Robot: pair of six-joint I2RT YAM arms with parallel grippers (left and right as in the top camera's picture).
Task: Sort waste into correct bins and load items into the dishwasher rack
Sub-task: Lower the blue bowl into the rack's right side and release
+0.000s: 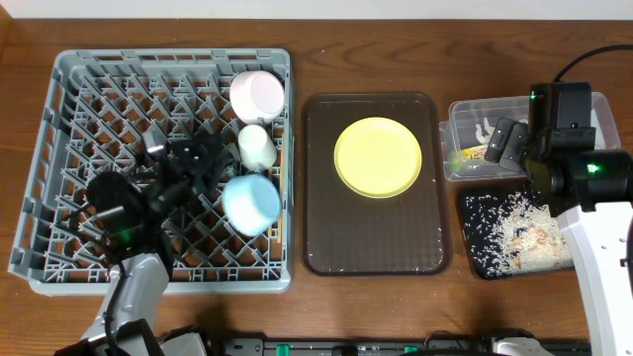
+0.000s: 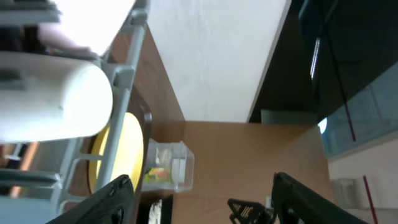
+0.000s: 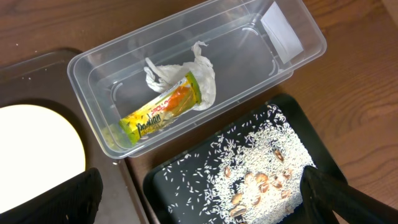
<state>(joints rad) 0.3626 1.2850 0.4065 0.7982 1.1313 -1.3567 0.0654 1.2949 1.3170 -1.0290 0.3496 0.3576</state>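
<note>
Rack [image 1: 109,99], left: white bowl [image 1: 257,94], blue bowl [image 1: 249,203] and cup [image 1: 257,146] seated. Brown serving tray [image 1: 376,247], centre: yellow plate [image 1: 378,157] lying flat, not yet loaded. Clear tub [image 3: 249,50] has tissue [image 3: 186,71] and wrapper [image 3: 163,111], black tray [image 3: 168,193] the rice [image 3: 255,168]. Left end effector [image 2: 202,186] spread over the rack, right end effector [image 3: 205,196] spread above the bins, both empty. I'd pinch the plate's rim, then stand it between pegs.

The overhead camera looks straight down from high up and takes in the whole table [image 1: 396,59], with the brown tray [image 1: 376,242] at centre. The left wrist camera is held up over the rack [image 1: 59,148] left of that tray, rolled sideways, facing across it toward the wall [image 2: 211,56]. The right wrist camera looks down from close above the tub [image 3: 249,56] and black tray [image 3: 163,186], just right of it. All three views share the plate [image 1: 379,158] and tub.
</note>
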